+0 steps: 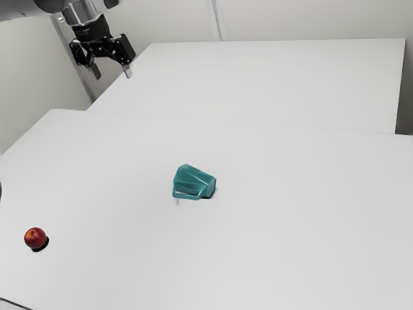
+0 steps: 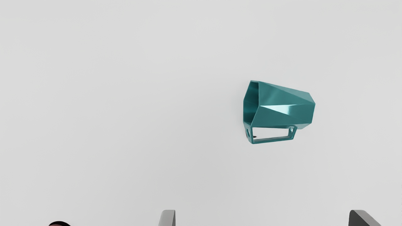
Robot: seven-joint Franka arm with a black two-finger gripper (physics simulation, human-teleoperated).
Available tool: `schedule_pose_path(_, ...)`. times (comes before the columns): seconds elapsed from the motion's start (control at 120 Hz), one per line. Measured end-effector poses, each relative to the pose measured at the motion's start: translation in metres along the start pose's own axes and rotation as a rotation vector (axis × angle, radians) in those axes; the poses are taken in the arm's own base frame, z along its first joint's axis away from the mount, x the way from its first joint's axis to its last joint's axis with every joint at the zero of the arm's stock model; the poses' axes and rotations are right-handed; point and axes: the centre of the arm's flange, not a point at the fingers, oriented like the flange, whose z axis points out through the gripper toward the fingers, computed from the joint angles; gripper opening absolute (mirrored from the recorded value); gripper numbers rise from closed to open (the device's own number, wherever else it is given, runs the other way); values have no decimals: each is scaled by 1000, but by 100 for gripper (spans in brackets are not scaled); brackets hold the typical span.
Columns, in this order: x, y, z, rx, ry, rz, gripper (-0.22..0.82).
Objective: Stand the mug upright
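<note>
In the exterior view, a red apple (image 1: 35,237) sits well apart from the teal mug (image 1: 195,183), between its eight and nine o'clock. The mug lies sideways on the white table (image 1: 290,226), mouth toward nine. The gripper (image 1: 113,73) hangs toward eleven, spread wide, holding nothing. The wrist view crops most of the apple; a dark line (image 1: 14,303) at the exterior view's eight o'clock edge is unclear.

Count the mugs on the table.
1: the teal mug lies on its side near the middle of the exterior view, toward that view's right from the red apple. Neither seems to hide another.
</note>
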Motion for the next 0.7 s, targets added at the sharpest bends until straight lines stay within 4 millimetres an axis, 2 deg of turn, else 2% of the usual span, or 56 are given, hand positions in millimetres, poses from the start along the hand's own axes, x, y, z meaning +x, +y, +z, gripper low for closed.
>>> schedule_pose_path(0.067, 0, 0, 7, -4, -11, 0, 60)
schedule_pose_path(0.133, 2, 2, 33, -22, -44, 0, 60)
schedule_pose_path(0.208, 7, -3, 92, -129, -103, -21, 60)
schedule_pose_path(0.275, 4, -26, 145, -295, -151, -89, 60)
schedule_pose_path(0.383, -8, -55, 219, -571, -193, -208, 60)
schedule_pose_path(0.492, -17, -61, 290, -756, -212, -265, 60)
schedule_pose_path(0.633, -15, -62, 335, -865, -157, -237, 60)
schedule_pose_path(0.7, -4, -66, 345, -894, -108, -212, 60)
